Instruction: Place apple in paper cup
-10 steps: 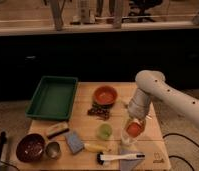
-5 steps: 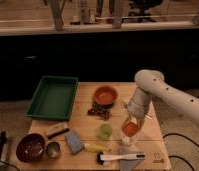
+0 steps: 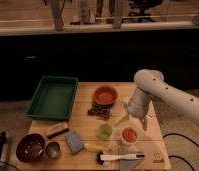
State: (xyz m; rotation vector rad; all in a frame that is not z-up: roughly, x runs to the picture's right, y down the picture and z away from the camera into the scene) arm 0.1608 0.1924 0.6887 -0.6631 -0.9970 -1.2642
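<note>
Pincer: your pincer (image 3: 133,121) hangs at lower right of the frame, just above the paper cup; it stands wide open and has hold of nothing.
Apple: the apple (image 3: 129,134) shows as a red-orange round inside the paper cup's mouth, lower right of centre.
Paper cup: the paper cup (image 3: 128,141) stands upright on the surface (image 3: 155,145), just beside the green cup (image 3: 105,131).
Risk on lifting: if you rise at a slant, the pincer may catch the rim and tip the light cup.
Risk of dragging: if the apple catches on the pincer, you may pull it back out.
Neighbours: a toppled cup may strike the green cup or the brush (image 3: 120,157) below it.
</note>
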